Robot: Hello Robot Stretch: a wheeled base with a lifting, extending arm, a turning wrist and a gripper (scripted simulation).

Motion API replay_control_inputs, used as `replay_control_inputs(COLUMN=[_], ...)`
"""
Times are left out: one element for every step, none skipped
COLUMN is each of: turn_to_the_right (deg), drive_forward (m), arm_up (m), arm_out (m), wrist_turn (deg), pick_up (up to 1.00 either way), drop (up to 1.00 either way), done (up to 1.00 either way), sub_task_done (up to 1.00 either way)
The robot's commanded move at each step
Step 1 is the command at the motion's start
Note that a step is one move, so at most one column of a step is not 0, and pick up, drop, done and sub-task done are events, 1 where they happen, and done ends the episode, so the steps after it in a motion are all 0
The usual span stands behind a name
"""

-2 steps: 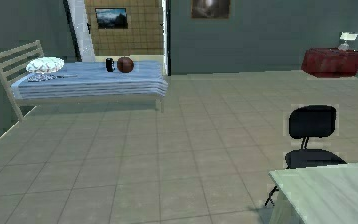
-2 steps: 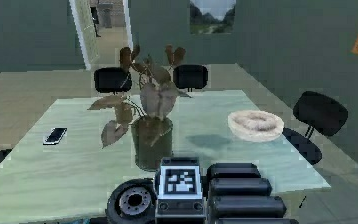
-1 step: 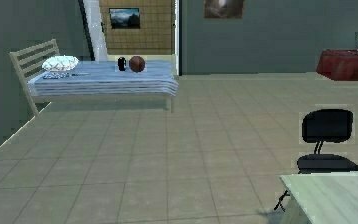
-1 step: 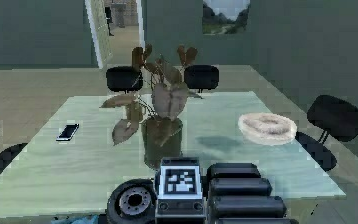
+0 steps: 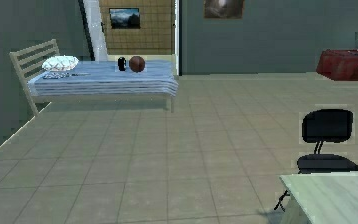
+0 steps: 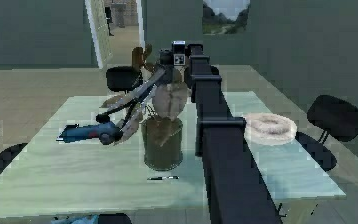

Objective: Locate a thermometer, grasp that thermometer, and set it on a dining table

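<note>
In the arm side view my arm (image 6: 222, 140) reaches out over a pale dining table (image 6: 47, 170). The gripper (image 6: 137, 100) sits at its far end, left of the white marker squares, its thin fingers slanting down toward a long blue and dark object (image 6: 87, 130) near the tabletop. That object may be the thermometer, but its shape is too small to be sure. I cannot tell whether the gripper holds anything, because the table and a vase lie right behind it.
A glass vase with dried stems (image 6: 162, 140), a small dark stick (image 6: 163, 178) and a round white dish (image 6: 269, 128) are on the table, with black chairs (image 6: 332, 118) around it. The forward view has a bed (image 5: 107, 78) with a pillow and a ball (image 5: 137, 63), a black chair (image 5: 327, 135) and open tiled floor.
</note>
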Motion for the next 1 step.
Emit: replay_control_inputs(turn_to_the_right=[0.0], drive_forward=[0.00], arm_up=[0.00], arm_out=[0.00], wrist_turn=[45.0], pick_up=[0.00], drop=[0.00], done=[0.00], sub_task_done=[0.00])
